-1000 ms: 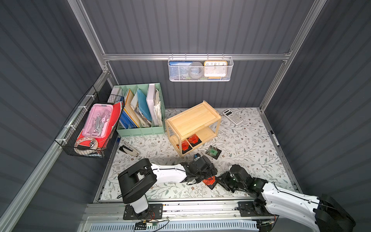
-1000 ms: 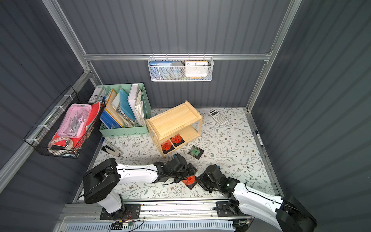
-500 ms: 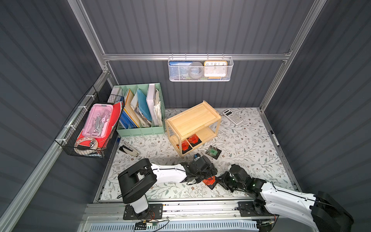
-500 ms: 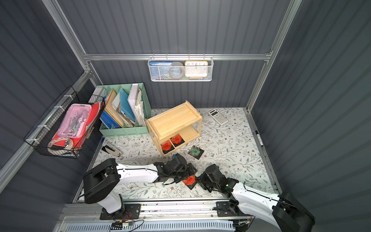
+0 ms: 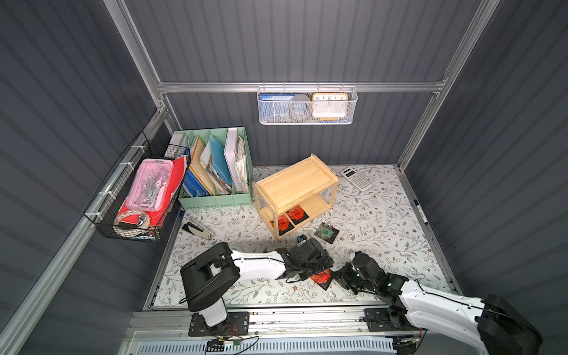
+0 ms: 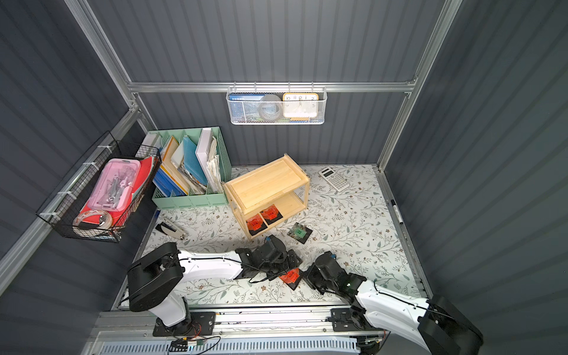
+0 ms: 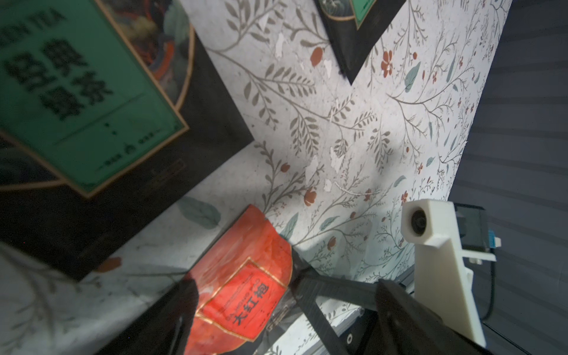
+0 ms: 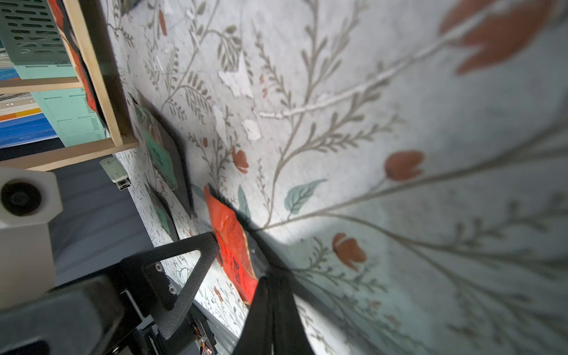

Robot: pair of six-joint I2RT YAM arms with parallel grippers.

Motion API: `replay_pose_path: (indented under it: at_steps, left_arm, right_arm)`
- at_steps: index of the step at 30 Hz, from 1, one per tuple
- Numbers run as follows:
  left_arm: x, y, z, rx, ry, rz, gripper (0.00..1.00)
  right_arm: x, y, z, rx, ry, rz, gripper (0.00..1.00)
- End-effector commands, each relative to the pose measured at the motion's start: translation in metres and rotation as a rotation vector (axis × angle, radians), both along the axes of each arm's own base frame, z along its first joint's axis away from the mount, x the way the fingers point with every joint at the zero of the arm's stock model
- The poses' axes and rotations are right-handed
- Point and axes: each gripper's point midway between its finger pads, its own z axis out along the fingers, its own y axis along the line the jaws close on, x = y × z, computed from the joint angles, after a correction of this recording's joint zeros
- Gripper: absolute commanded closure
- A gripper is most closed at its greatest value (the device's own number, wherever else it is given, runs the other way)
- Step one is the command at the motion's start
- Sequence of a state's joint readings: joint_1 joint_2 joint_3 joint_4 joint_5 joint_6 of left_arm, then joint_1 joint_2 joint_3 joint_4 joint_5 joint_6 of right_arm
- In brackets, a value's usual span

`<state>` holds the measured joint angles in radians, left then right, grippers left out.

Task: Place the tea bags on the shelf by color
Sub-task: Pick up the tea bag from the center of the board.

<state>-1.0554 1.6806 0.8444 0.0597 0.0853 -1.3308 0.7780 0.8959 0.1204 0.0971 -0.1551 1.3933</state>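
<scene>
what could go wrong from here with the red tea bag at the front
The right end effector is shut on just an edge of the red tea bag, so it may slip or twist when lifted. The left end effector crowds the same bag, so the two could bump.

Shelf (image 5: 295,181): light wood two-tier rack, upright. Front orange bag (image 5: 281,223) and rear orange bag (image 5: 297,213), black sachets with orange-red labels, lie flat side by side on shelf's lower tier. Third orange bag (image 5: 319,276) well in front of shelf, tilted, one edge raised. Green-label bag (image 5: 328,232) flat, near shelf's front. Second green bag (image 7: 76,101) flat, between shelf and third orange bag.
</scene>
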Motion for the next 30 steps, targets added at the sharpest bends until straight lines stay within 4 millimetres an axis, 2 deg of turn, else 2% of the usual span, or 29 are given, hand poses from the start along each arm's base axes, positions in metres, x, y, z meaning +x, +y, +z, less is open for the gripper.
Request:
replay_pose_path:
  at_steps: [1, 13, 22, 30]
  left_arm:
    - [-0.005, 0.011, -0.006, 0.052, 0.015, 0.002, 0.03]
    - [0.010, 0.023, 0.039, -0.022, -0.085, 0.114, 0.00]
    - [0.008, 0.055, 0.056, -0.008, -0.121, 0.197, 0.00]
    - [0.002, 0.091, 0.070, 0.010, -0.142, 0.269, 0.00]
  right_arm:
    - [0.000, -0.007, -0.001, -0.021, -0.020, -0.011, 1.00]
    - [0.010, -0.017, 0.030, 0.012, -0.156, -0.059, 1.00]
    - [0.021, -0.019, 0.057, 0.037, -0.238, -0.078, 1.00]
    - [0.045, -0.018, 0.080, 0.076, -0.259, -0.084, 1.00]
